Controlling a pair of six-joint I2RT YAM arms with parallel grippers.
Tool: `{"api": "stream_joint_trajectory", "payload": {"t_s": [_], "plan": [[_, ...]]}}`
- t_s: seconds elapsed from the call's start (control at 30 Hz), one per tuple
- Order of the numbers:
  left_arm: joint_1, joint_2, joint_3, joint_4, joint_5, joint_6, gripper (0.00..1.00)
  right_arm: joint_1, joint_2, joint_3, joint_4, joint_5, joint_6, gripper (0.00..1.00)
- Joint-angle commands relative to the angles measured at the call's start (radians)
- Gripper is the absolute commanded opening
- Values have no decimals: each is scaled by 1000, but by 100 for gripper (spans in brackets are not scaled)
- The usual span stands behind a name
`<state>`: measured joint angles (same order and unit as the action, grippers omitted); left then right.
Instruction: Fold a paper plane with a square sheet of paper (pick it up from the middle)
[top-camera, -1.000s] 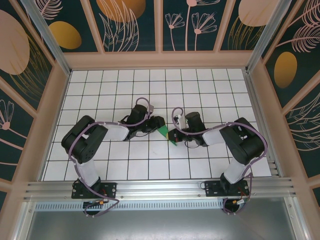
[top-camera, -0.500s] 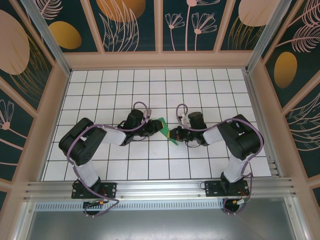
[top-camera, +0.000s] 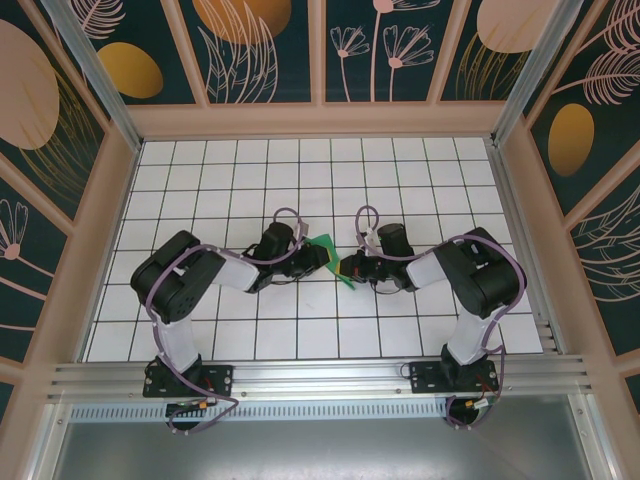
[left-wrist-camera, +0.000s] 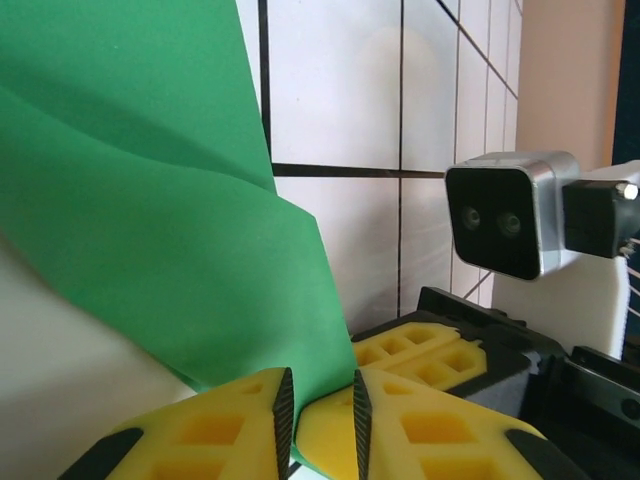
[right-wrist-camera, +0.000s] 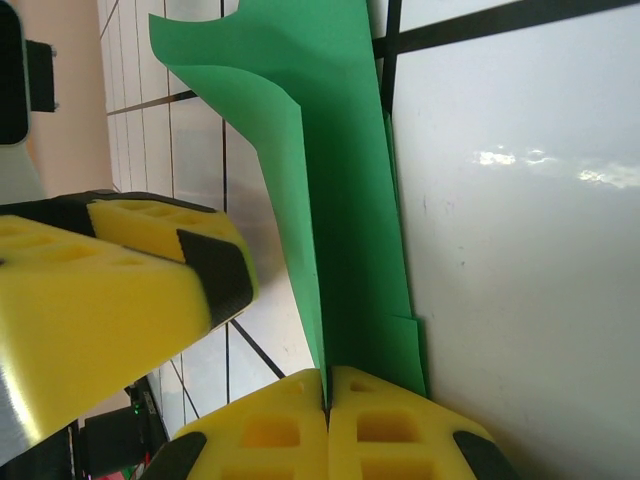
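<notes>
The square sheet of paper (top-camera: 328, 250) is green and folded into a narrow creased wedge, lying with one flap raised between the two grippers at the table's middle. My right gripper (right-wrist-camera: 327, 390) is shut on its lower end, with the layers (right-wrist-camera: 340, 200) pinched in the seam of the yellow pads. My left gripper (left-wrist-camera: 320, 415) comes from the left. Its jaws are a narrow gap apart, and a corner of the sheet (left-wrist-camera: 150, 200) dips into that gap. From above, the left gripper (top-camera: 316, 256) and the right gripper (top-camera: 349, 268) nearly touch.
White gridded table (top-camera: 300, 170) inside a walled enclosure. The right arm's yellow fingers (left-wrist-camera: 420, 365) and wrist camera (left-wrist-camera: 505, 225) sit just beyond the left jaws. The left finger (right-wrist-camera: 120, 280) hangs beside the sheet. Open tiles lie behind and in front of the arms.
The left gripper has closed in on the sheet and its jaws have narrowed. The sheet has stayed on the table. The right gripper has stayed shut on it.
</notes>
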<state>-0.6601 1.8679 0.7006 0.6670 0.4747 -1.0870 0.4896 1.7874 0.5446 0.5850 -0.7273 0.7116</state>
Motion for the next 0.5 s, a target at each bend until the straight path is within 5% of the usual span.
{"api": "stream_joint_trajectory", "payload": {"t_s": [0.0, 0.3, 0.47], "plan": [[-9, 34, 63, -62, 11, -8, 26, -10, 40, -21, -70, 35, -5, 0], [-15, 66, 83, -165, -29, 2, 23, -8, 12, -2, -108, 26, -23, 4], [-15, 82, 98, -211, -45, 11, 22, -10, -48, 24, -178, 14, -52, 14]]}}
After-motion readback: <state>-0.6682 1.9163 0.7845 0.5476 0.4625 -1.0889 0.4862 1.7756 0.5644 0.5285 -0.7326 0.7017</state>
